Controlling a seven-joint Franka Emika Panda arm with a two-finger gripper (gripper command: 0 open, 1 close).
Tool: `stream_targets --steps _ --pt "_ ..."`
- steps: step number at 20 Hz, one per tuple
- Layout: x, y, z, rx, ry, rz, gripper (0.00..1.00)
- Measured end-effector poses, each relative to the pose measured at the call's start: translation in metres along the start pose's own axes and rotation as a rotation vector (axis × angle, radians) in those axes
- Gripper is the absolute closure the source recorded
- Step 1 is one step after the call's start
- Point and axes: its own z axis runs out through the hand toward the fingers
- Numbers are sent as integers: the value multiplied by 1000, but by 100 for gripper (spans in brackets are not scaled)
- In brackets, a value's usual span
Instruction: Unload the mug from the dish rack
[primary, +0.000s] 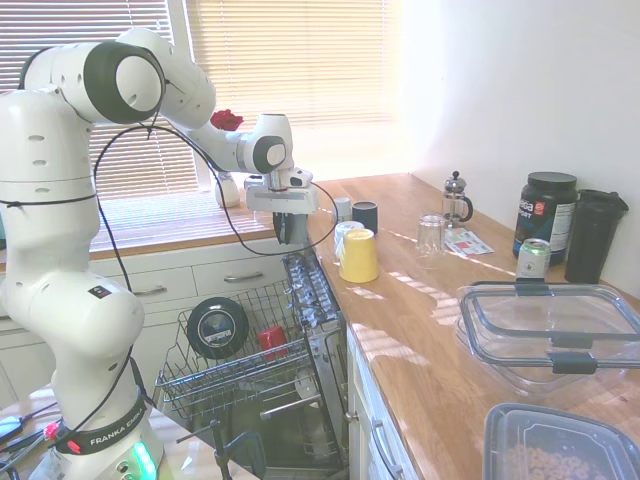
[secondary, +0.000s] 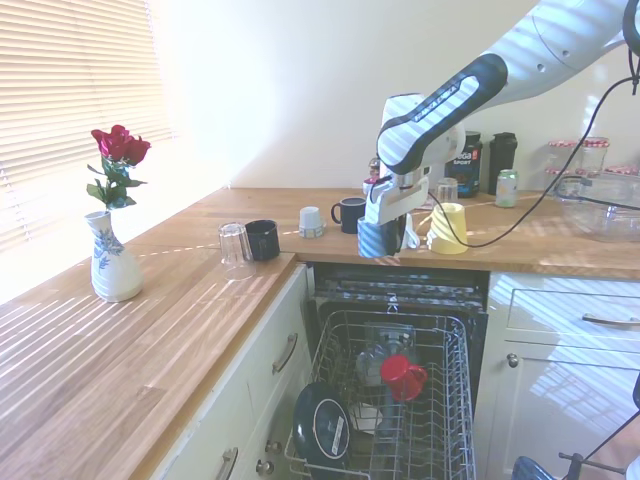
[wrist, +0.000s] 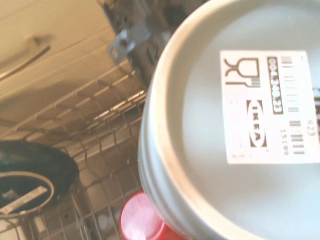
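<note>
The small grey-blue mug (secondary: 370, 242) hangs upside down in my gripper (secondary: 384, 222), which is shut on it. It hovers over the counter's front edge, well above the dish rack (secondary: 452, 400). From the first exterior view the mug (primary: 283, 232) is a dark shape under the gripper (primary: 290, 215), just left of the yellow cup (primary: 358, 256). The wrist view is filled by the mug's base (wrist: 240, 125) with a white label, with the rack's wires (wrist: 100, 150) far below.
In the dish rack (primary: 200, 395) remain a red cup (primary: 270, 338) and a black round dish (primary: 217, 327). On the counter stand the yellow cup (secondary: 447, 228), a dark mug (secondary: 351, 214), a glass (secondary: 234, 248) and a flower vase (secondary: 112, 265).
</note>
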Motion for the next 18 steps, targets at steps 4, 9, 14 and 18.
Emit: stream_targets --steps 4,9,14,18 --pt "24 -4 12 -6 -12 20 100" --pt "48 -4 16 -5 -30 25 100" --pt "68 -11 14 -17 -45 28 100" --pt "84 -18 19 -28 -57 31 100"
